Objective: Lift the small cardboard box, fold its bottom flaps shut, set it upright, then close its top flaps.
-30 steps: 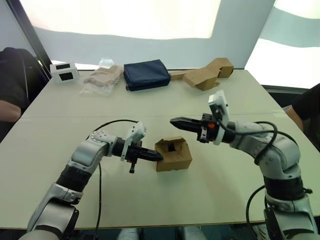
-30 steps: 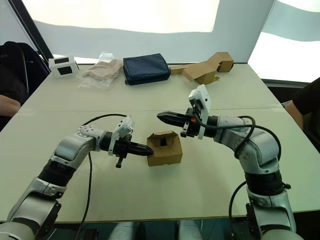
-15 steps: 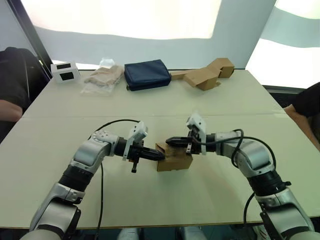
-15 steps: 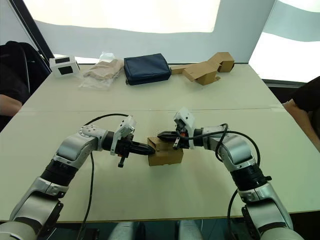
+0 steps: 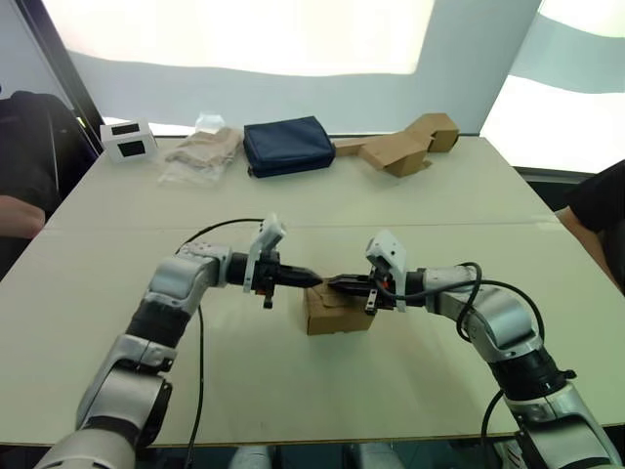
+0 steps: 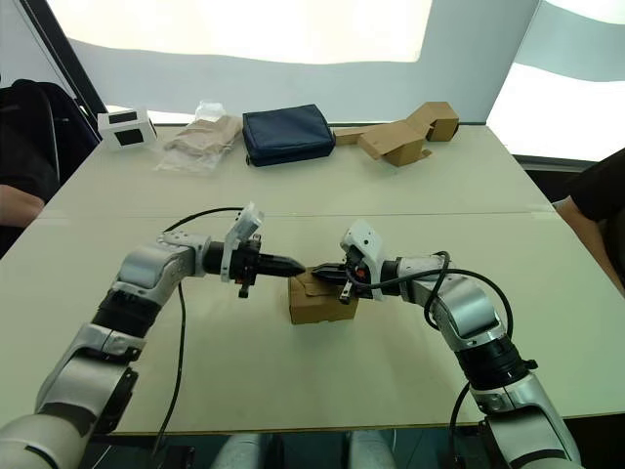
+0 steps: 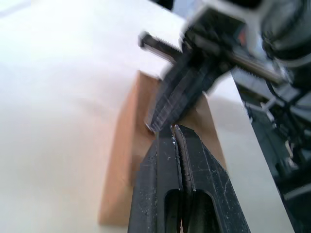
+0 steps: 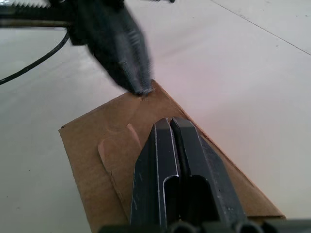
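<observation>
The small cardboard box [image 5: 338, 314] stands on the table's near middle, plain brown, with its top flaps [image 8: 112, 145] lying flat. My right gripper [image 5: 333, 283] is shut and rests its tip on the box's top, coming from the right. My left gripper [image 5: 312, 277] is shut too, its tip just over the box's top left edge, nearly touching the right one. In the left wrist view my shut fingertips [image 7: 174, 130] meet the right gripper [image 7: 165, 109] above the box [image 7: 124, 160]. The bottom flaps are hidden under the box.
Along the far edge lie a white device [image 5: 126, 141], a plastic bag of tan stuff [image 5: 200, 150], a navy pouch [image 5: 287, 146] and a bent tan cardboard piece [image 5: 398, 148]. A person's arm [image 5: 18, 213] is at the left edge, another person [image 5: 601, 210] at the right.
The right gripper came down from above and pressed the open top flaps flat. The left gripper rose from the box's left side to its top left edge.
</observation>
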`<state>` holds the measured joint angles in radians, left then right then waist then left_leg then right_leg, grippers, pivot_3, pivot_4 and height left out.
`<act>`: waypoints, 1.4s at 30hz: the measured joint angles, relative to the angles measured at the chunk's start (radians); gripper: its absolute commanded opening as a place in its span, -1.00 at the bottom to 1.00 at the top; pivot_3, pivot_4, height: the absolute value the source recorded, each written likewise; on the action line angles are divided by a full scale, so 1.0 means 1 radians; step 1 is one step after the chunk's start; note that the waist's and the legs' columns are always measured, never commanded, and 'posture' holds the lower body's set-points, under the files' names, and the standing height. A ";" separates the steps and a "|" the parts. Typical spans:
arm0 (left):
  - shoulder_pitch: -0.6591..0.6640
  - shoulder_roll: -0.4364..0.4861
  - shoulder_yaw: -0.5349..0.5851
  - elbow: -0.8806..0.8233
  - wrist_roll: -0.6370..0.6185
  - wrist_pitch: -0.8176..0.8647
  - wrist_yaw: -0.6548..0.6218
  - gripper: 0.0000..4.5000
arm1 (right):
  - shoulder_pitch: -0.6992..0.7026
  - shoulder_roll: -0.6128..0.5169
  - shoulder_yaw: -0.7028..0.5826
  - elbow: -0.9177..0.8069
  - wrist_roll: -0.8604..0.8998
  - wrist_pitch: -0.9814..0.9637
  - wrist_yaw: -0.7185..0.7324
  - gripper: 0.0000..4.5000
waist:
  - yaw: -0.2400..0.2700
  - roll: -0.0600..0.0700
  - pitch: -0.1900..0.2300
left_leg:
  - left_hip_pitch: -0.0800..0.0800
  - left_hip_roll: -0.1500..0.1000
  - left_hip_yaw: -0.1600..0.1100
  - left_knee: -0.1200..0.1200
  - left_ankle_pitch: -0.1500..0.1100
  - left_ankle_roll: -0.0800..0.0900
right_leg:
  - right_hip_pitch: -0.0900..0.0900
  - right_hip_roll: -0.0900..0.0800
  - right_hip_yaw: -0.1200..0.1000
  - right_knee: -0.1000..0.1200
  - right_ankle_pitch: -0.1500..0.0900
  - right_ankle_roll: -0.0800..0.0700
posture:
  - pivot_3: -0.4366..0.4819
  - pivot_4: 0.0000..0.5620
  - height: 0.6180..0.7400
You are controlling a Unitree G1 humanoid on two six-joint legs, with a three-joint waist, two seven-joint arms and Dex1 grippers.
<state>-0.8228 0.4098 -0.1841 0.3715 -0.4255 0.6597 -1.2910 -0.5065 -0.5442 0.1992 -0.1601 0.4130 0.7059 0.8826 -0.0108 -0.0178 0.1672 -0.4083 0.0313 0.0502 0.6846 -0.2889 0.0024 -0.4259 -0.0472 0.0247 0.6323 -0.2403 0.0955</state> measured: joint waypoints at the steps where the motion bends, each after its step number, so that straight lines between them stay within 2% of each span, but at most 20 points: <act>1: -0.013 -0.012 0.000 0.021 0.003 -0.012 0.003 -0.99 | 0.002 0.001 -0.001 -0.010 0.002 0.009 -0.004 -1.00 | 0.000 0.000 0.000 | 0.000 0.000 0.000 0.000 0.000 0.000 | 0.000 0.000 0.000 0.000 0.000 0.000 | -0.05 -0.47 1.00; 7: -0.016 -0.053 -0.037 0.126 0.064 -0.105 -0.012 -0.99 | 0.017 0.000 -0.026 -0.054 0.017 0.059 -0.032 -1.00 | -0.002 0.000 0.000 | 0.000 0.001 -0.001 -0.001 0.000 0.000 | -0.002 0.001 -0.001 0.001 0.000 0.000 | -0.05 -0.47 1.00; 13: -0.020 -0.066 -0.039 0.152 0.097 -0.175 -0.043 -0.99 | 0.023 -0.005 -0.094 -0.146 0.080 0.127 -0.062 -1.00 | -0.001 0.000 0.000 | 0.000 0.000 0.000 -0.001 0.000 0.000 | -0.001 0.000 0.000 0.001 0.000 0.000 | -0.05 -0.47 1.00; 20: -0.022 -0.071 -0.036 0.157 0.112 -0.188 -0.054 -0.99 | 0.063 -0.103 -0.131 -0.298 0.149 0.197 -0.051 -1.00 | 0.000 0.000 0.000 | 0.000 0.000 -0.001 -0.001 0.000 0.000 | -0.001 0.000 0.000 0.001 0.000 0.000 | -0.05 -0.47 1.00; 27: -0.022 -0.078 -0.035 0.156 0.118 -0.188 -0.053 -0.99 | 0.104 -0.114 -0.071 -0.301 0.129 0.195 -0.052 -1.00 | 0.000 0.000 0.000 | 0.000 0.000 -0.001 -0.001 0.000 0.000 | -0.001 0.000 0.000 0.001 0.000 0.000 | -0.05 -0.47 1.00; 32: -0.022 -0.078 -0.033 0.153 0.118 -0.183 -0.053 -0.99 | 0.104 -0.113 -0.023 -0.230 0.079 0.148 -0.051 -1.00 | 0.000 0.000 0.000 | 0.000 0.000 -0.001 -0.001 0.000 0.000 | -0.001 0.000 0.000 0.001 0.000 0.000 | -0.05 -0.47 1.00; 42: -0.018 -0.082 -0.028 0.114 0.108 -0.124 -0.029 -0.99 | 0.097 -0.101 -0.015 -0.207 0.071 0.116 -0.038 -1.00 | -0.001 0.000 0.000 | 0.000 0.000 -0.001 -0.001 0.000 0.000 | -0.001 0.001 0.000 0.001 0.000 0.000 | -0.05 -0.47 1.00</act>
<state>-0.8412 0.3274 -0.2121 0.4854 -0.3178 0.5360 -1.3196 -0.4094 -0.6451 0.1845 -0.3671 0.4836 0.8214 0.8445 -0.0114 -0.0179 0.1673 -0.4082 0.0316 0.0493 0.6839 -0.2889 0.0024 -0.4268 -0.0464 0.0246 0.6330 -0.2404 0.0953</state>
